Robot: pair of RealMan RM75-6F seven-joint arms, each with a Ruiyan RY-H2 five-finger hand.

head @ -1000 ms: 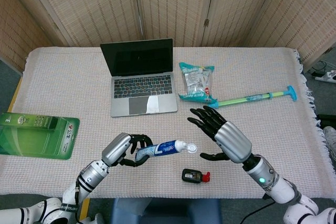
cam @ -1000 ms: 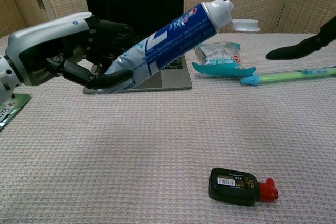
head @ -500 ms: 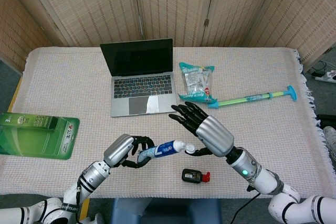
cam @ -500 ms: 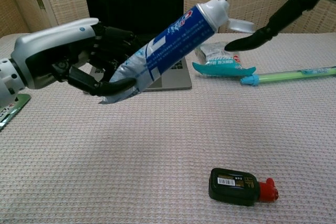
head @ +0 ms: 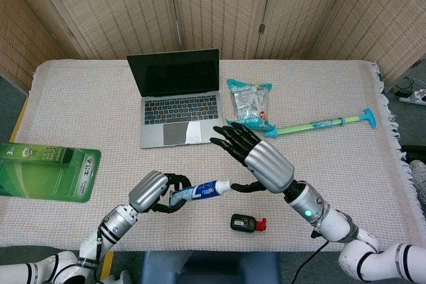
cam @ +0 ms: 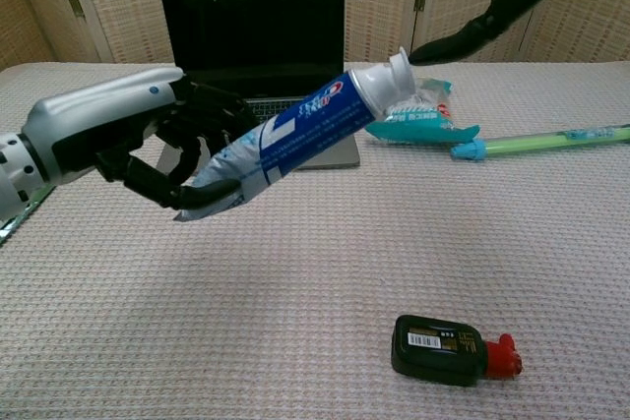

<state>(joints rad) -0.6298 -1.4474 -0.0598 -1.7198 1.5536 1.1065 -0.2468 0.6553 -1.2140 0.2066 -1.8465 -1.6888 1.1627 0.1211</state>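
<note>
My left hand (head: 154, 191) (cam: 108, 140) grips the crimped end of a blue and white toothpaste tube (head: 201, 190) (cam: 295, 135). It holds the tube above the table, with the white cap (cam: 386, 81) pointing up and to the right. My right hand (head: 261, 161) hovers just right of the cap with its fingers spread and nothing in it. Its thumb (head: 244, 187) (cam: 461, 39) reaches to the cap's end. I cannot tell whether it touches the cap.
An open laptop (head: 176, 98) (cam: 258, 41) stands behind the hands. Right of it lie a teal snack packet (head: 250, 103) (cam: 421, 113) and a long green stick (head: 326, 123) (cam: 546, 139). A small black bottle with a red cap (head: 247, 223) (cam: 451, 349) lies near the front edge. A green package (head: 45, 171) is at the left.
My right hand has moved left, bringing its thumb up to the tube's cap. The flip lid, open a second ago, now sits nearly folded onto the cap. The tube has dropped slightly.
</note>
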